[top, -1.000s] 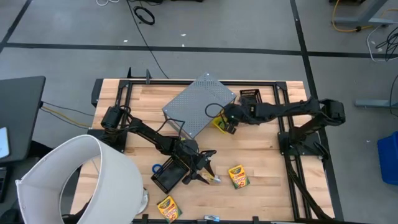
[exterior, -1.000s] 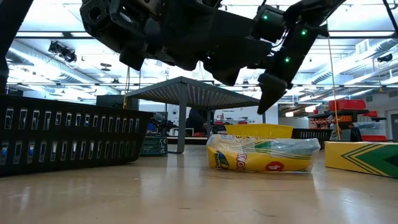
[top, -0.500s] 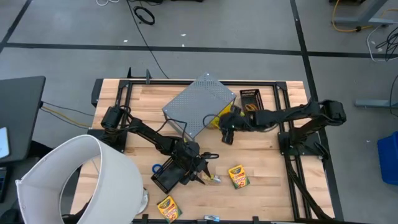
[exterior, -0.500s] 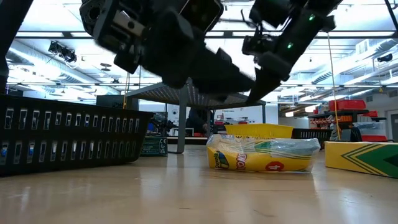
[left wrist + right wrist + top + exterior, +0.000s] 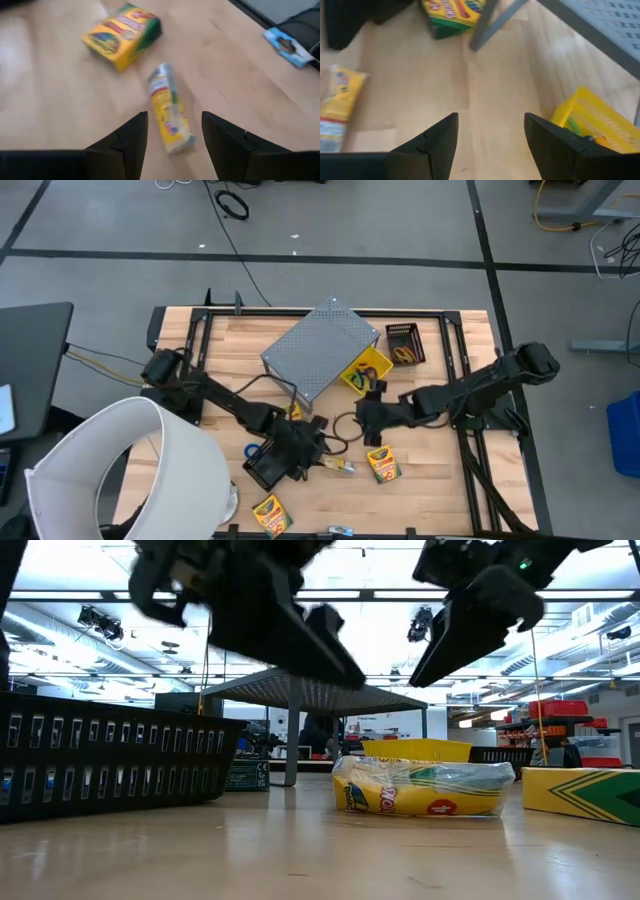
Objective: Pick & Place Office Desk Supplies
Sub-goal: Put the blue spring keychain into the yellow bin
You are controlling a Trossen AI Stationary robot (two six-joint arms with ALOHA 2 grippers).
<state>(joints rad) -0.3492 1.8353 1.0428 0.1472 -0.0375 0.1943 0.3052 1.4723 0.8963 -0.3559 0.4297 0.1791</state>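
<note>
A multicoloured packet (image 5: 338, 467) lies flat on the table near its front edge. My left gripper (image 5: 322, 448) hovers open just above and left of it. In the left wrist view the packet (image 5: 170, 117) lies ahead, between the open fingers of my left gripper (image 5: 175, 115), untouched. A crayon box (image 5: 383, 464) lies to the packet's right, another crayon box (image 5: 268, 515) at the front edge. My right gripper (image 5: 362, 420) hangs open and empty above bare wood, between the yellow tray (image 5: 365, 370) of scissors and the packet. In its wrist view my right gripper (image 5: 491, 117) holds nothing.
A grey perforated stand (image 5: 320, 348) on legs fills the table's middle back, with a crayon box (image 5: 452, 12) by one leg. A black tray (image 5: 266, 467) lies under my left arm, another black tray (image 5: 403, 343) far right. A blue loop (image 5: 250, 451) and a big white cylinder (image 5: 120, 470) are at left.
My right gripper has swung away from the yellow tray toward the table's near edge, and now hangs near the packet and the crayon box. My left gripper has tipped down from a flatter reach to a steeper slant above the packet. The packet has stayed where it lay.
</note>
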